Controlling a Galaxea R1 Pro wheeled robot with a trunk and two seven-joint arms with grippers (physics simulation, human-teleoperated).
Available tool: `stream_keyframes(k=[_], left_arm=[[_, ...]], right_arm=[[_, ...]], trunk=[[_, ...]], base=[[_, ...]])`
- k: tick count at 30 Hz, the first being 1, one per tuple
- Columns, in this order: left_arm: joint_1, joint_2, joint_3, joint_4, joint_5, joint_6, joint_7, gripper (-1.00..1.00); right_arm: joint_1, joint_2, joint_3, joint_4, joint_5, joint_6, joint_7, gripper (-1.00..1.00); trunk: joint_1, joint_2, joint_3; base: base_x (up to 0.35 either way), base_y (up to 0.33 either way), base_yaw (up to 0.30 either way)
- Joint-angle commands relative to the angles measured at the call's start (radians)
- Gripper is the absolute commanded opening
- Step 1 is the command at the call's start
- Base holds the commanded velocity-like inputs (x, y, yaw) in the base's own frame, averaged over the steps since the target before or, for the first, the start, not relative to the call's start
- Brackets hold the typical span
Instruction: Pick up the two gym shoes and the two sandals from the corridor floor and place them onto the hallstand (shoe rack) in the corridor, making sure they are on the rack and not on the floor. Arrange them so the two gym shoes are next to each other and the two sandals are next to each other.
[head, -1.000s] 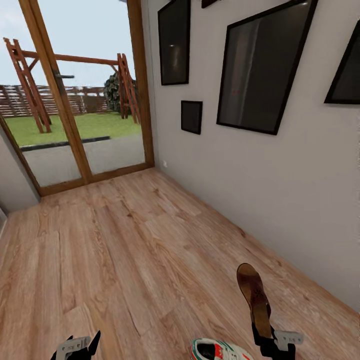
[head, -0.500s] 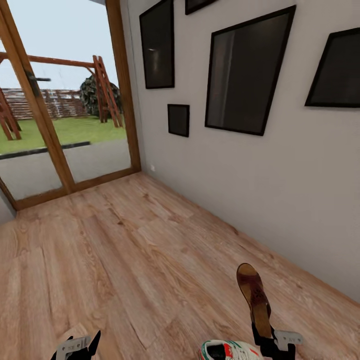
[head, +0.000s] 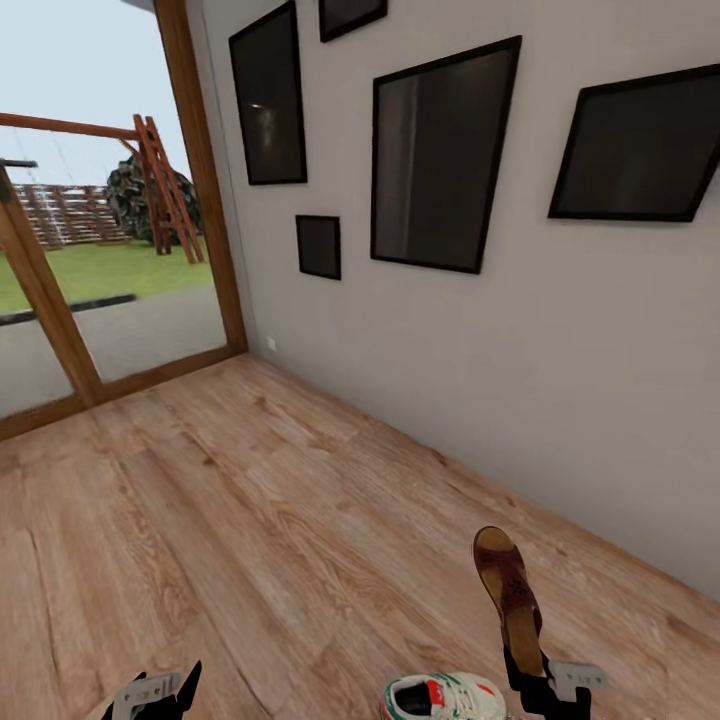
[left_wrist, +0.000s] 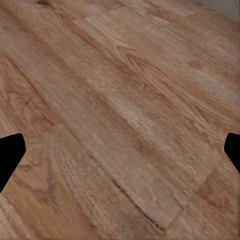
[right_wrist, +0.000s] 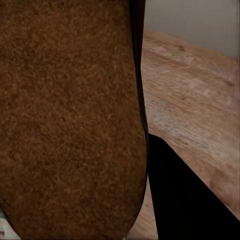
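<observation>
The right gripper clamps a dark brown leather sandal upright above the light brown wood-plank floor, beside a white green-striped gym shoe, while the left gripper hangs spread and empty.

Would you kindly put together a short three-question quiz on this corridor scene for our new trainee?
1. True or false: the right gripper holds a sandal.
2. The left gripper is: A) shut on a shoe, B) open, with bare corridor floor between its fingers.
3. What lies on the floor beside the right gripper?

Key: 1 true; 2 B; 3 a gym shoe, white with green and red.
</observation>
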Motion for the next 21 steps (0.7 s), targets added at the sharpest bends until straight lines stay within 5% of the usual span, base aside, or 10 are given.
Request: stream_keyframes(k=[1,21], left_arm=[[-0.001,-0.002,0.008,-0.001,-0.01,-0.006,-0.006,1.0],[-0.001,-0.001,0.009,-0.001,-0.01,-0.006,-0.006,1.0]], right_arm=[[-0.001,0.0,0.006,0.001,-0.014,-0.002,0.009,-1.0],[-0.001,0.001,0.006,0.001,-0.014,-0.002,0.009,-1.0]], trunk=[[0.0,0.0,0.0],[0.0,0.0,0.019]], base=[[0.0,0.0,-0.242],[0.0,0.0,-0.201]])
